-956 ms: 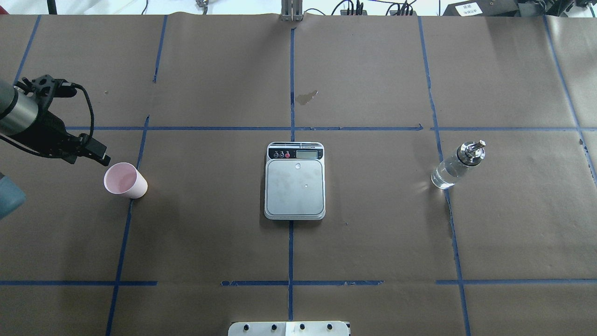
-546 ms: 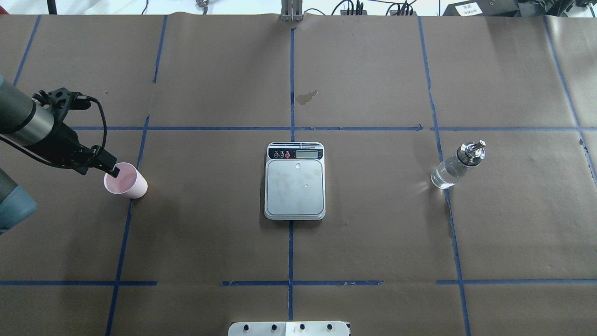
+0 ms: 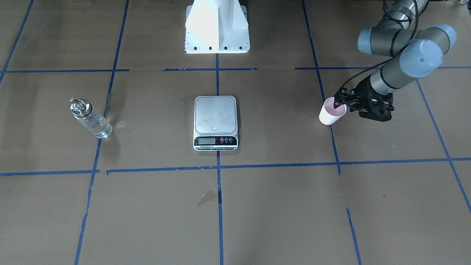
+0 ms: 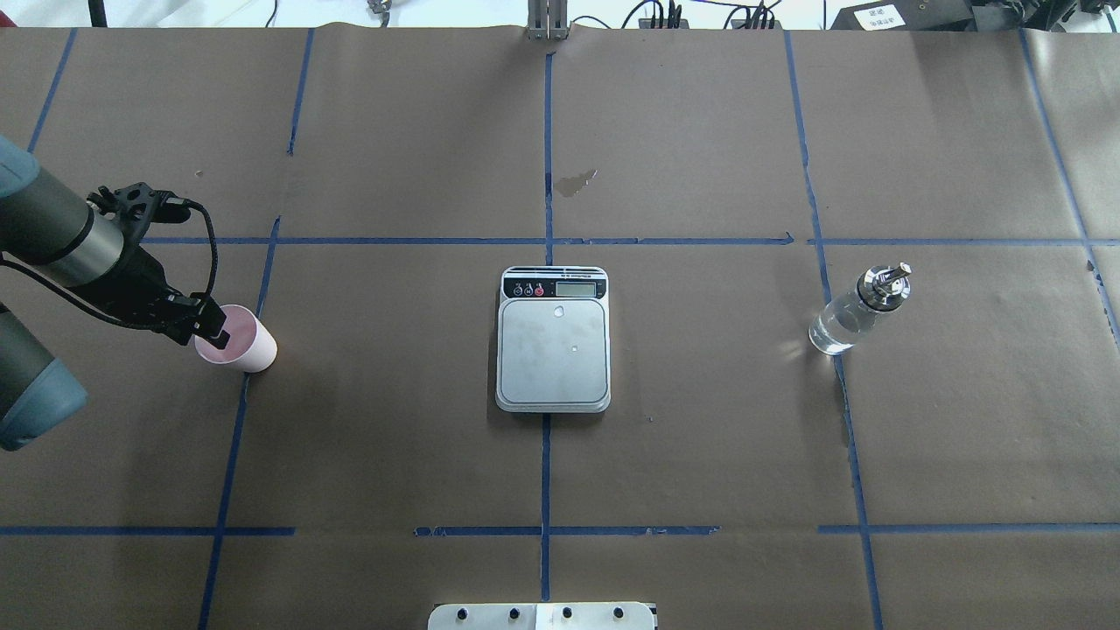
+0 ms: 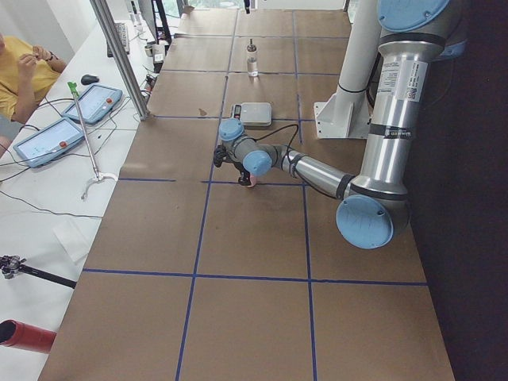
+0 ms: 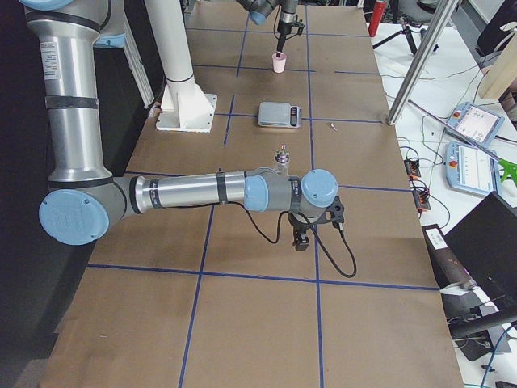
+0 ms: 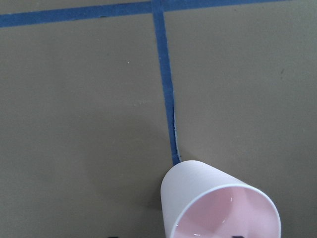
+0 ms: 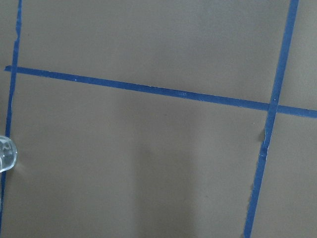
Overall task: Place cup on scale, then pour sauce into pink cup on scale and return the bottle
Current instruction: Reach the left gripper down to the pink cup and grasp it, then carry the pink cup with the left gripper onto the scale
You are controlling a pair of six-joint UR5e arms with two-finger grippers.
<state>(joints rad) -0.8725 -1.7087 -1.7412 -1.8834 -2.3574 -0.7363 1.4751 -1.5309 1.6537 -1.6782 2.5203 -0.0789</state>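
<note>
The small tapered pale-pink paper cup (image 4: 251, 350) is seen upright on the brown paper table cover (image 4: 394, 455), well apart from the flat square steel-topped scale (image 4: 553, 354). Its near wall is straddled by the left gripper (image 4: 213, 331), whose jaws are spread with nothing pinched yet. The cup is judged light and easily crushed, so a gentle pinch on the wall just below the rim is advised. The right gripper (image 6: 300, 240) is open and empty.

Pink cup (image 4: 241, 342), silver-grey scale (image 4: 553, 352) (white body), blue-taped brown table (image 4: 700, 437)
</note>
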